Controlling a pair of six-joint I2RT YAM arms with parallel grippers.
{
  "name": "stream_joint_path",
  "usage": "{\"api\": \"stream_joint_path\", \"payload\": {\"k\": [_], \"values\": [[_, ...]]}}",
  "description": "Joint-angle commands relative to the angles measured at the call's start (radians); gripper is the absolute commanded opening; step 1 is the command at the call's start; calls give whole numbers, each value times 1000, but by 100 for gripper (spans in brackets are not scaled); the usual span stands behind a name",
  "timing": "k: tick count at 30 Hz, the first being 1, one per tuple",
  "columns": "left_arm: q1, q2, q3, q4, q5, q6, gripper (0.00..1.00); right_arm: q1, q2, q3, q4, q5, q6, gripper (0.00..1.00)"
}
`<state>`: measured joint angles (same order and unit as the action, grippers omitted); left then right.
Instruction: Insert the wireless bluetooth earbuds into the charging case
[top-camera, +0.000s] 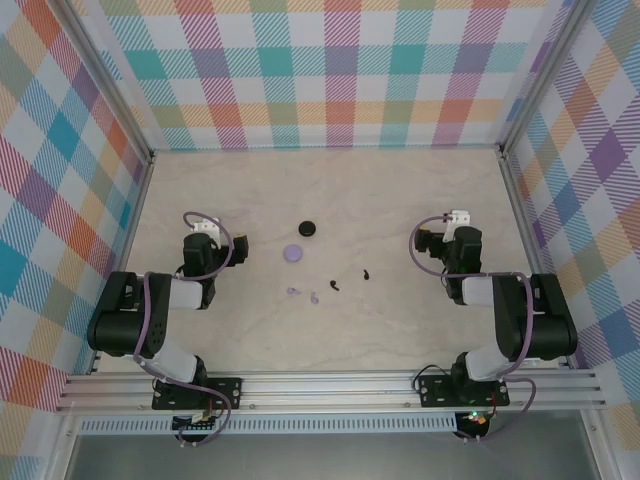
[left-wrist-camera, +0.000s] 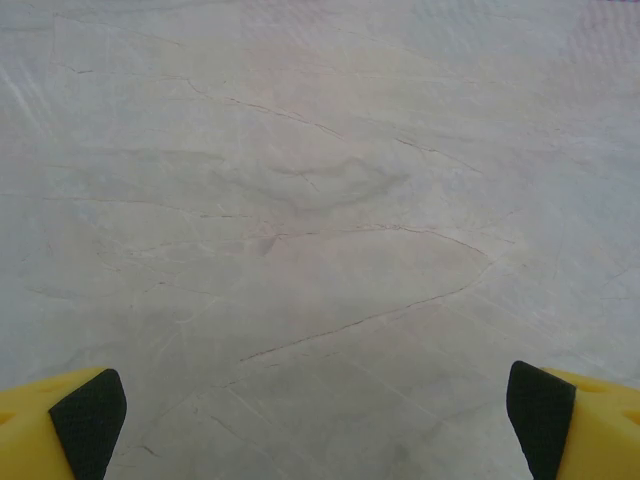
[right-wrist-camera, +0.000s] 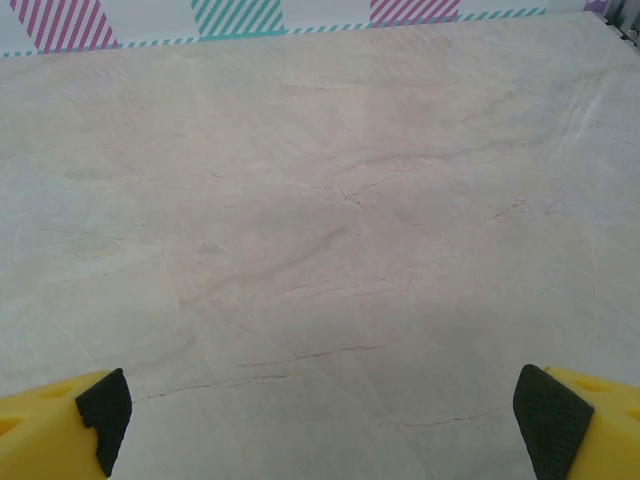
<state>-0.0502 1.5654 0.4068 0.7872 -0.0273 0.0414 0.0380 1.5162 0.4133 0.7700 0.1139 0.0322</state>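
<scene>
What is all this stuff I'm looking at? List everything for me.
black case: one, black, round, mid-table
lavender case: one, pale lavender, round, just in front of the black case
black buds: two, black, right of the lavender buds
lavender buds: two, pale lavender, in front of the lavender case
table: one, pale marbled
walls: three, coloured plaid, around the table
left gripper: one, yellow, open over bare table
right gripper: one, yellow, open over bare table

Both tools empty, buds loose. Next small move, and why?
Probably swing the left tool, open and empty over bare table, right and back toward its base to hover over the nearest lavender earbud. That bud lies loose on the table, nearer the arms than the lavender case; the right tool, also open, sits farther from it.
</scene>
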Motion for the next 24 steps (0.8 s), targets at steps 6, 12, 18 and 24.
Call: {"api": "stream_joint_path", "payload": {"k": [6,12,18,24], "values": [[-2,1,18,10,-7,-8,100,-9,4,-1,35,-16,-4,100],[-2,1,18,9,-7,-8,100,-8,4,-1,35,-16,-3,100],[-2,-1,18,12,-7,-9,100,-9,4,-1,34,-16,-3,100],[-2,-64,45,-89,-47,-27,100,-7,-54,36,-79,19,8,100]]}}
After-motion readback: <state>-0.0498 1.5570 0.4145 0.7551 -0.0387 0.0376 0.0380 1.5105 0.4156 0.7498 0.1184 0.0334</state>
